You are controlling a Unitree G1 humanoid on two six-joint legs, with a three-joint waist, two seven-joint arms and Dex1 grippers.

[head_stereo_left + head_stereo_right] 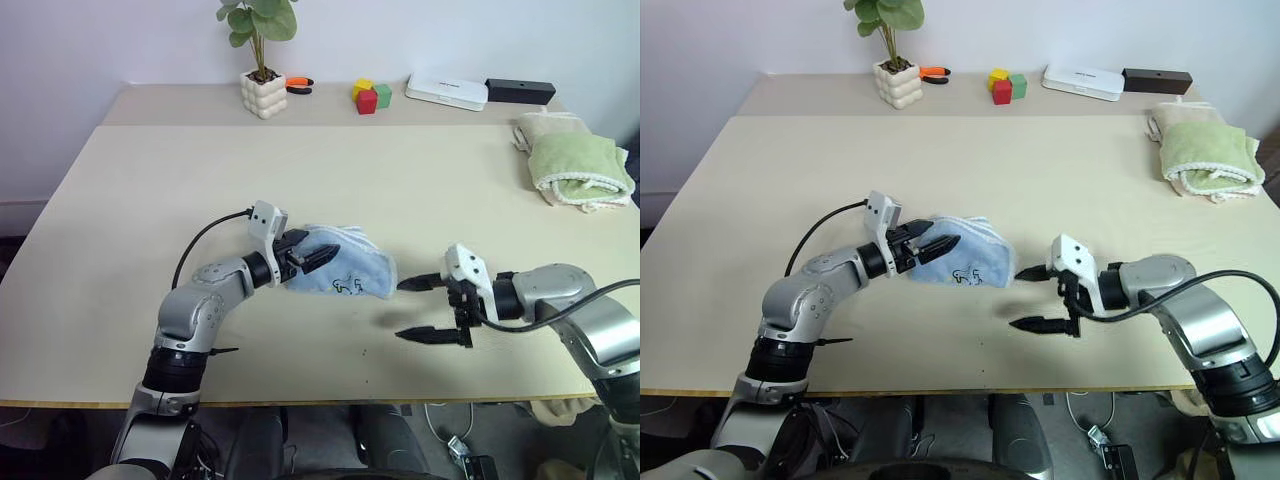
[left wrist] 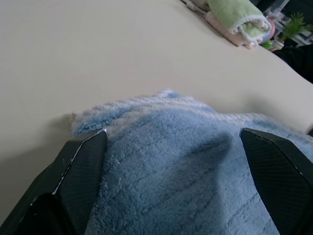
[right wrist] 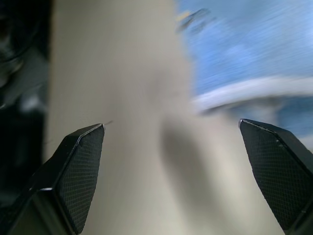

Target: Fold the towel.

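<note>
Towel [image 1: 345, 268]: light blue terry, bunched into a small folded heap with a dark printed mark on its near face. Lies on the counter [image 1: 300, 180] about midway between the left and right edges, nearer the front edge than the back.

Left pincer [image 1: 312, 256]: fingers spread wide, reaching over the heap from its left side; one finger [image 2: 80, 169] and its partner stand above the fluffy surface, with nothing between them.

Right pincer [image 1: 418, 308]: fingers spread wide, empty, hovering above the counter just to the right of the towel, tips pointing toward it. Apart from the cloth; upper fingertip near the towel's right end.

Green towel [image 1: 578, 168]: folded, resting on a beige towel [image 1: 547, 125] at the right edge, well apart.

Back edge items: potted plant [image 1: 262, 60], coloured blocks [image 1: 370, 96], white flat box [image 1: 446, 90], black box [image 1: 520, 90].
</note>
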